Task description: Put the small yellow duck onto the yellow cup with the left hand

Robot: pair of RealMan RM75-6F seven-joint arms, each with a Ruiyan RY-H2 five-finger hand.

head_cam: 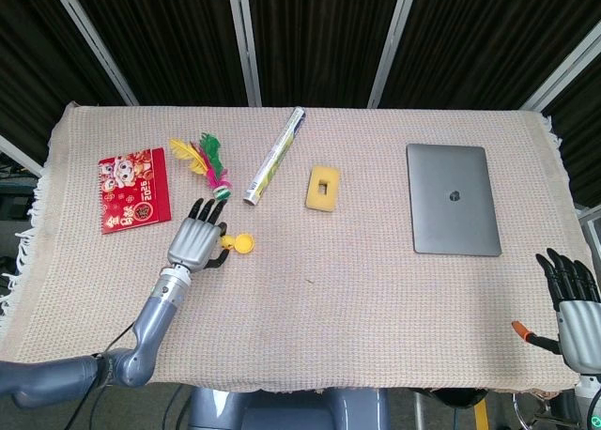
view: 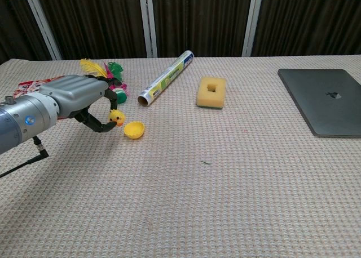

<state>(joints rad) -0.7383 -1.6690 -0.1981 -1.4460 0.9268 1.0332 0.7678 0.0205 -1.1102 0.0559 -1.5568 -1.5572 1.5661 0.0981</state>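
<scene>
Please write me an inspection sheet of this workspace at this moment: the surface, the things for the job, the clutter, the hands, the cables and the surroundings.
Surface: table covered by a beige woven cloth, fringed at the side edges.
Job's things: small yellow duck pinched in the left hand, held just left of the yellow cup; the cup stands upright on the cloth.
Clutter: red booklet, feather shuttlecock, rolled tube, yellow sponge block, closed laptop.
Hands: left hand holds the duck; right hand at the table's near right corner, fingers spread, holding nothing.
Cables: thin black cable under the left forearm.
Surroundings: dark curtains with pale frame bars behind the table.
</scene>
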